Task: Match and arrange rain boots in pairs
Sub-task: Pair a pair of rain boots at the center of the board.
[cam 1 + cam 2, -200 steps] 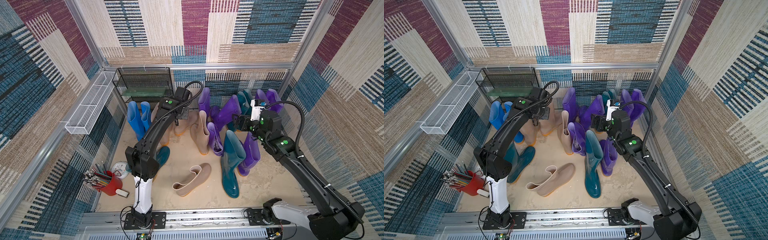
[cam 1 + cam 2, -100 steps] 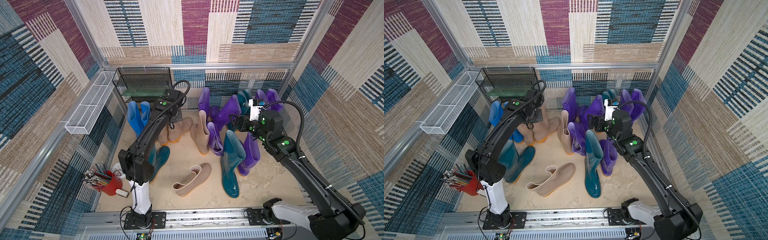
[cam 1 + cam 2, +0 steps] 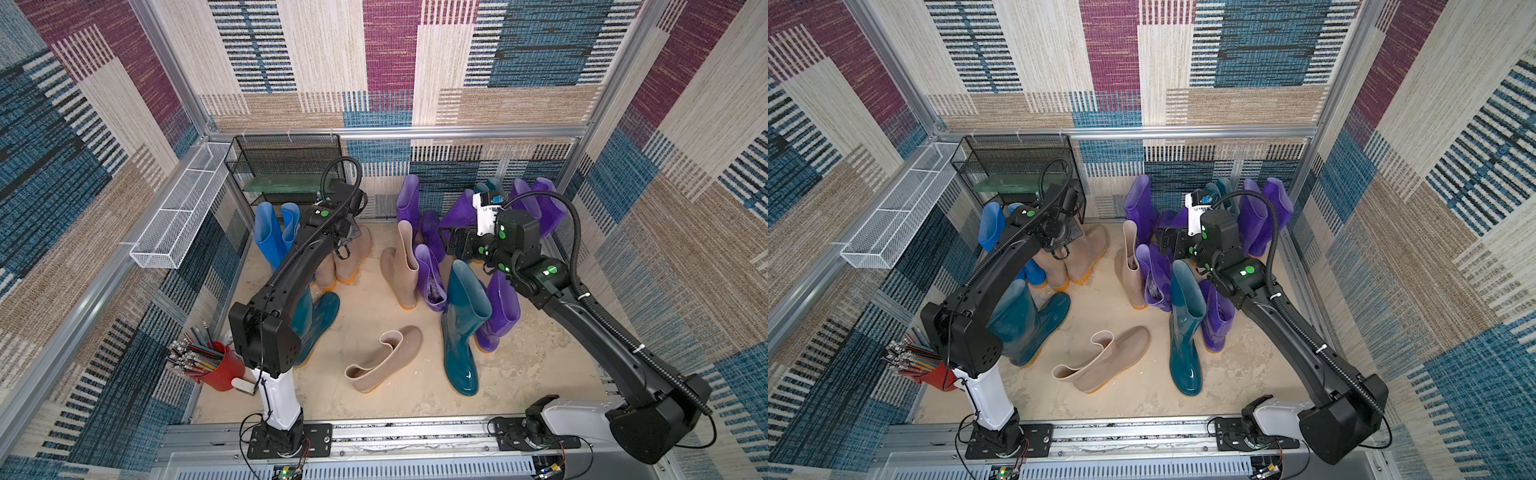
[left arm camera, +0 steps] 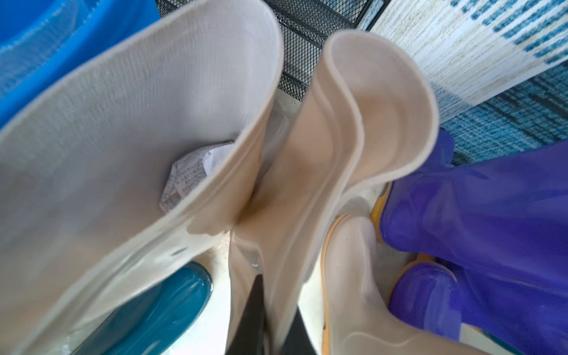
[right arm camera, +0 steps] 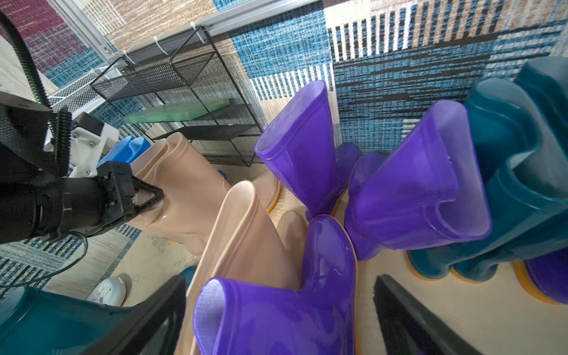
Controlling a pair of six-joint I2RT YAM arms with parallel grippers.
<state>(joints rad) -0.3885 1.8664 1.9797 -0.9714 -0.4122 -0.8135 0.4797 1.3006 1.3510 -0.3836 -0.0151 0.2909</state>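
Left hand (image 5: 155, 196) pinches beige boot (image 5: 187, 181) by its shaft

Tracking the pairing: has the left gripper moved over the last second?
Yes. The left gripper, shut on a beige boot, has shifted sideways toward the blue boots, away from the tall purple boot.

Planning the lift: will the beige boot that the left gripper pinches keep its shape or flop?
Likely floppy: the beige boot caves in at the shaft where the left gripper pinches it. Its glossy rubber could slip between the jaws. Held by one wall, the foot would probably sag or swing.
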